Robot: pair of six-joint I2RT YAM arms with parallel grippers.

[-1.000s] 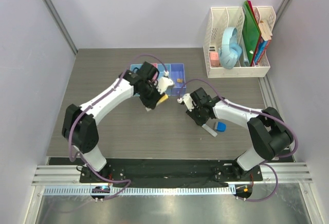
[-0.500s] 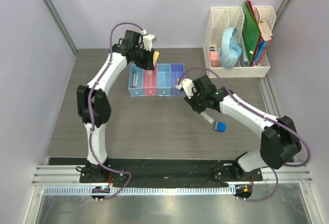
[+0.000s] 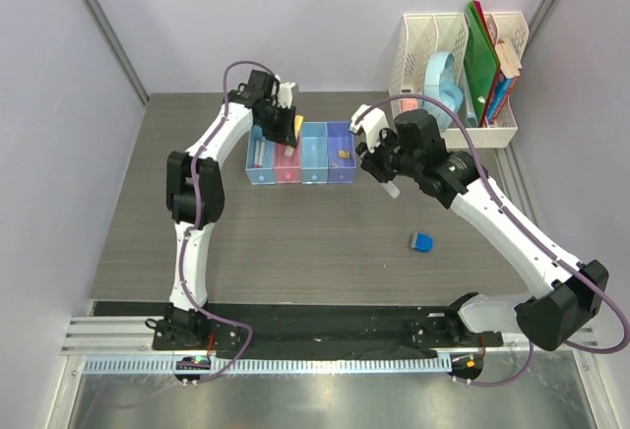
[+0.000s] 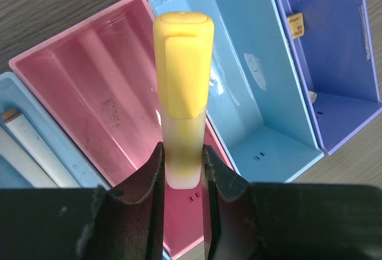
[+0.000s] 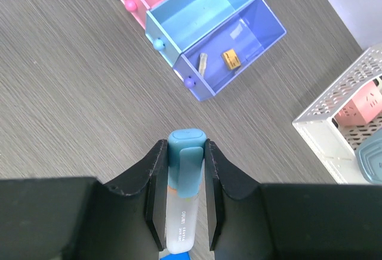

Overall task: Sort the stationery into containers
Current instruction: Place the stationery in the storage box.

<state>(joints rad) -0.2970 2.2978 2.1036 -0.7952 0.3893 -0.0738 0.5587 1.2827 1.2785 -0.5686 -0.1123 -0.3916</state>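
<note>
The yellow marker [image 4: 182,81] is pinched by its pale lower end between the fingers of the left gripper [image 4: 182,170]. It hangs at frame centre over the pink bin [image 4: 89,105], its cap crossing the wall shared with the light blue bin to the right. The thin white pen [image 4: 30,146] lies in the bin at lower left. The step in hand looks like the drop, so the next move calls for parting the fingers over the pink bin. The right gripper [image 5: 184,152] clamps the pale blue stick [image 5: 182,212] above the table [image 5: 71,93], below the purple-blue bin [image 5: 262,21] at upper right. The blue wedge [image 3: 421,242] waits lower right in the top view.
</note>
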